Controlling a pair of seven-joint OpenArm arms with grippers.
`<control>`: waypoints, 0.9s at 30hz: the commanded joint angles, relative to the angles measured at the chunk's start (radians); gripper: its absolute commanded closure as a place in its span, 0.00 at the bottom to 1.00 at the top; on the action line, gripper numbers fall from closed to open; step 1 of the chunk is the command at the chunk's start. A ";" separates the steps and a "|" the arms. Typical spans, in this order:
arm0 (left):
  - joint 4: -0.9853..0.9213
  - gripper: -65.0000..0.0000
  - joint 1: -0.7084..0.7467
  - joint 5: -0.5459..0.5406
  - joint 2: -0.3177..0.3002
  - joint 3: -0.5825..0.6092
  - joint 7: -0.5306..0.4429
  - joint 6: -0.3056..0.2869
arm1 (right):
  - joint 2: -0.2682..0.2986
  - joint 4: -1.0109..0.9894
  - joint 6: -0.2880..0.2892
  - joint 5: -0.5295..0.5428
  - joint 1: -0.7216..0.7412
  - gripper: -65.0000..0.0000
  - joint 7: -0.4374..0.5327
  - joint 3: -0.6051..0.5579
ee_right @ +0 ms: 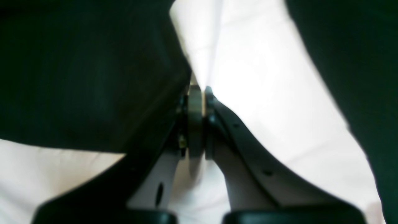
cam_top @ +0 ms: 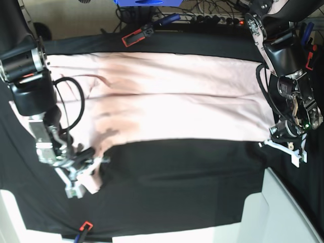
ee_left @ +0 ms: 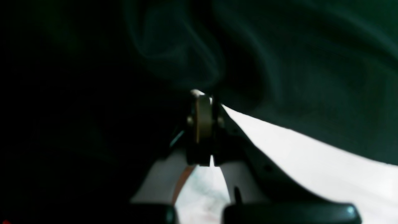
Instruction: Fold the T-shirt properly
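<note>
The pale pink T-shirt lies across the black table cover with its far side folded in, plain side up. My right gripper sits at the shirt's near left corner. In the right wrist view this gripper is shut, with a fold of the T-shirt pinched between its tips. My left gripper is at the near right corner. In the left wrist view it is shut right at the T-shirt's edge, a pale bit of cloth showing at its tips.
Red clamps hold the black cover at the far and near edges. Cables and a power strip run along the back. A white surface lies past the table's near right corner.
</note>
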 commanded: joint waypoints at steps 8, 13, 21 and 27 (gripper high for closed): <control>0.071 1.00 -0.016 -0.006 -0.014 0.066 0.017 -0.005 | 0.068 0.251 -0.079 0.002 -0.029 1.00 -0.130 0.093; 0.134 1.00 0.004 -0.007 -0.009 0.102 0.043 -0.005 | 0.101 0.426 -0.145 0.007 -0.115 1.00 -0.180 0.105; 0.294 1.00 0.048 -0.009 -0.005 0.102 0.142 -0.005 | 0.101 0.696 -0.151 0.004 -0.253 1.00 -0.332 0.308; 0.430 1.00 0.150 -0.009 -0.003 0.102 0.226 -0.005 | 0.093 0.892 -0.152 0.004 -0.368 1.00 -0.504 0.445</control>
